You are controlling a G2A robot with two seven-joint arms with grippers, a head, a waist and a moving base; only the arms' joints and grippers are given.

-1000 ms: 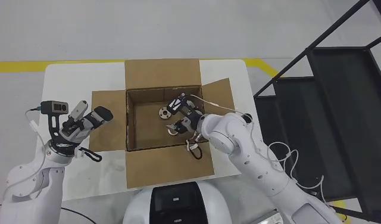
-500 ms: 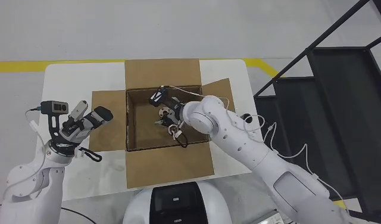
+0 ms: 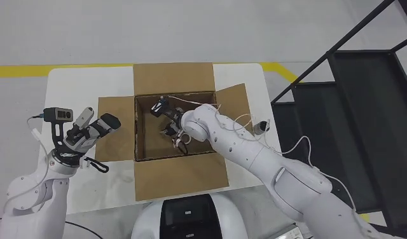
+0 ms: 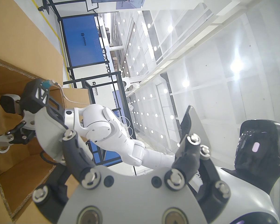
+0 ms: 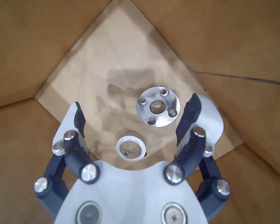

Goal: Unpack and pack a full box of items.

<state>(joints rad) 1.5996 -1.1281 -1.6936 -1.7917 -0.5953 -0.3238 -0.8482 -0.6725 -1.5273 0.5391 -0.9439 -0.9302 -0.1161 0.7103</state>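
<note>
Cardboard box (image 3: 172, 79) stands open on the worktop (image 3: 76, 80) in the top view, with the right gripper (image 3: 170, 131) down inside to reach its contents and the left gripper (image 3: 96, 122) parked left, out of the way. In the left wrist view, that gripper's jaws stand apart, empty. In the right wrist view, jaws spread wide above a drilled metal disc (image 5: 157, 109) and a small ring (image 5: 130, 148), which lie apart on the box floor.

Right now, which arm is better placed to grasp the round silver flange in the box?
Right: the open right gripper hangs inside the brown cardboard box facing the round silver metal flange; the left gripper is outside.
</note>
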